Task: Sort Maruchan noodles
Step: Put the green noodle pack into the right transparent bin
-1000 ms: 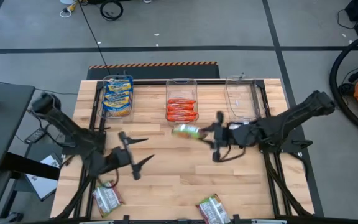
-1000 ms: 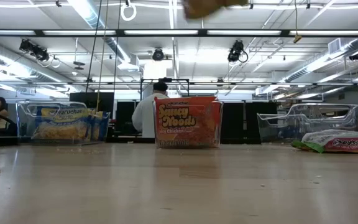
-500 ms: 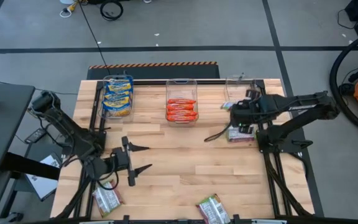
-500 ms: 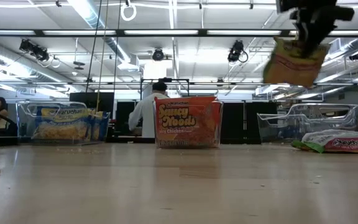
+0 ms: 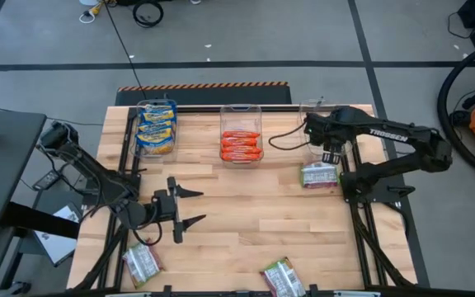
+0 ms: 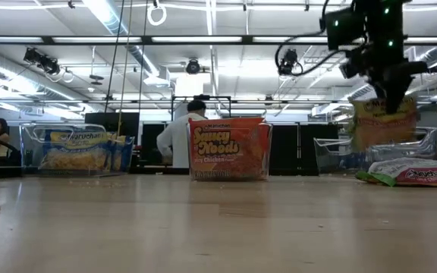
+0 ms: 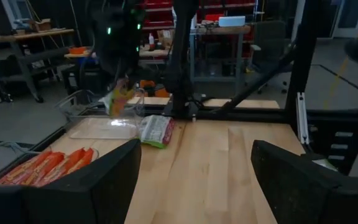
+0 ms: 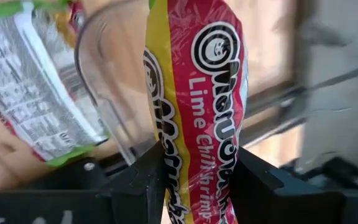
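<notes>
Roughly: the sort looks past halfway, judging by what sits in bins and what lies loose.
Done, left bin: clear bin (image 5: pixel 157 110) at the counter's far edge holds the yellow-and-blue Maruchan packets (image 5: pixel 157 128).
Done, middle bin: second clear bin (image 5: pixel 241 112) holds the orange-red packets (image 5: pixel 241 145).
In hand: right pincer (image 5: pixel 330 153) is clamped on a Lime Chili Shrimp packet (image 8: pixel 205 93), hanging upright over the right-hand clear bin (image 5: pixel 320 124); release not yet made.
Left to do: one green-edged packet (image 5: pixel 319 176) lies on the counter just beside that bin; two more sit at the near edge, one (image 5: pixel 142 265) near the left arm, one (image 5: pixel 282 276) toward the middle.
Left pincer (image 5: pixel 176 210): fingers apart, nothing between them, above the counter's left side near the closest loose packet.
Counter (image 5: pixel 237 214): pale wood planks, bare across the middle.
Room: workshop hall with ceiling strip lights, grey floor, cables; a person (image 6: pixel 179 136) stands behind the middle bin.
</notes>
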